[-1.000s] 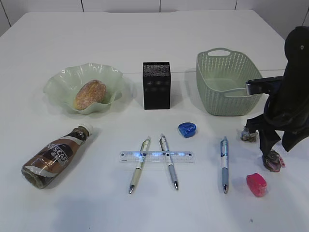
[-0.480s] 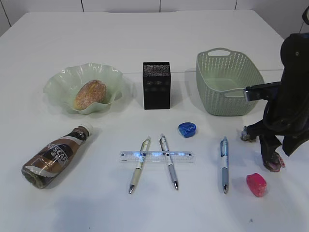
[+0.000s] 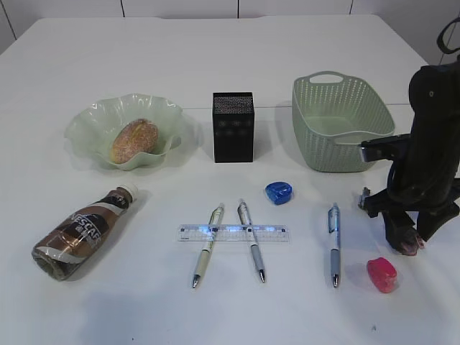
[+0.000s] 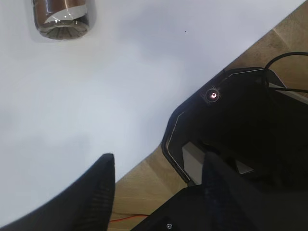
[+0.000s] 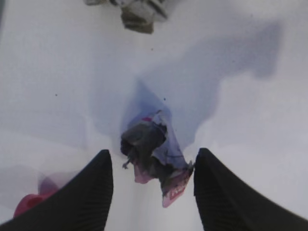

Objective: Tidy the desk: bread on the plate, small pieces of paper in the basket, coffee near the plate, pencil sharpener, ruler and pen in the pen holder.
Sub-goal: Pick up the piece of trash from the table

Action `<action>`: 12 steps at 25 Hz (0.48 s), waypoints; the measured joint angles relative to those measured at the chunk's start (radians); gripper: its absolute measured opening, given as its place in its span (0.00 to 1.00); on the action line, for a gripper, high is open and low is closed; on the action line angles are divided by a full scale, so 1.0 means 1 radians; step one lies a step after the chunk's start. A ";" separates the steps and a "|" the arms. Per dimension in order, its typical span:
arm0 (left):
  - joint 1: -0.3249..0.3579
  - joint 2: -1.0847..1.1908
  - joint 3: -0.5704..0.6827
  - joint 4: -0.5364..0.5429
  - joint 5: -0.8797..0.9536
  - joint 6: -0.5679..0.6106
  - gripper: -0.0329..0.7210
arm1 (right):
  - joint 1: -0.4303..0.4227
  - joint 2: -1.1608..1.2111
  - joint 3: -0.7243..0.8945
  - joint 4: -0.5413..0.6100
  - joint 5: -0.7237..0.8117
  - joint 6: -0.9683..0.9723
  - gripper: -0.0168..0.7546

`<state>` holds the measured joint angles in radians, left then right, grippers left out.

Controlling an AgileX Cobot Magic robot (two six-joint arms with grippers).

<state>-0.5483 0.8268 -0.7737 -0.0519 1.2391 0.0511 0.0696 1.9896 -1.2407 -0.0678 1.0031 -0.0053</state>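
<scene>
Right tool now lowered a bit versus a second ago, jaws part-open astride the paper scrap, grip unconfirmed; second scrap still on bench, so basket drop pending; left tool part-open, empty.

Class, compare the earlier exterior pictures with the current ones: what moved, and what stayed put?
The right arm's black tool moved down slightly, its jaws open either side of the crumpled grey-and-pink paper scrap. Nothing was gripped or released. Everything else kept its place.
</scene>
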 joint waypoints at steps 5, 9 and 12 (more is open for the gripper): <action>0.000 0.000 0.000 -0.001 0.000 0.000 0.58 | 0.000 0.000 0.000 0.000 -0.009 -0.002 0.53; 0.000 0.000 0.000 -0.001 0.000 0.000 0.58 | -0.006 0.005 0.000 0.000 -0.011 -0.002 0.51; 0.000 0.000 0.000 -0.001 0.000 0.000 0.58 | -0.021 0.015 0.000 0.009 -0.013 -0.002 0.50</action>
<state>-0.5483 0.8268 -0.7737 -0.0531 1.2391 0.0511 0.0484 2.0045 -1.2407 -0.0588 0.9906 -0.0074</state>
